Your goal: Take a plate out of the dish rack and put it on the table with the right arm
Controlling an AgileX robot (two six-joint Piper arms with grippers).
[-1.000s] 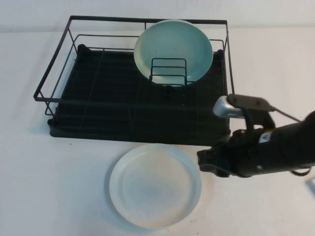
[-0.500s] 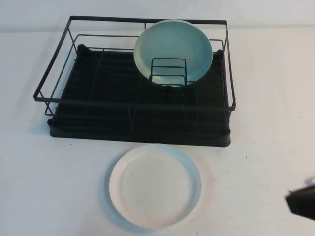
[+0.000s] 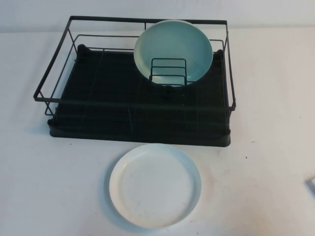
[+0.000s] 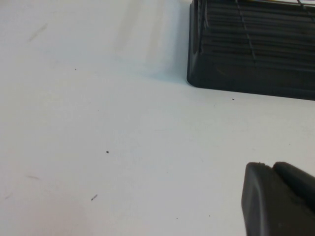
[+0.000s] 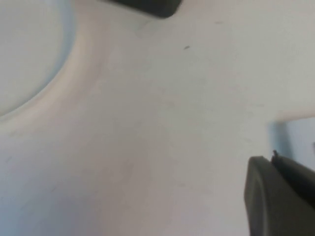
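The round white plate (image 3: 155, 185) lies flat on the white table (image 3: 49, 187), just in front of the black wire dish rack (image 3: 138, 133). Neither arm shows in the high view. In the right wrist view my right gripper (image 5: 271, 158) is shut and empty, low over bare table, well clear of the plate's rim (image 5: 24, 49) and the rack's corner (image 5: 152, 6). In the left wrist view my left gripper (image 4: 273, 167) is shut and empty above the table, apart from the rack's corner (image 4: 246, 73).
A pale green-teal plate (image 3: 173, 49) stands on edge at the rack's back right, behind the small wire divider (image 3: 168, 71). A small pale object (image 3: 312, 186) sits at the table's right edge.
My right arm has pulled back to the right and left the high view. The white plate has stayed where it lies on the table.
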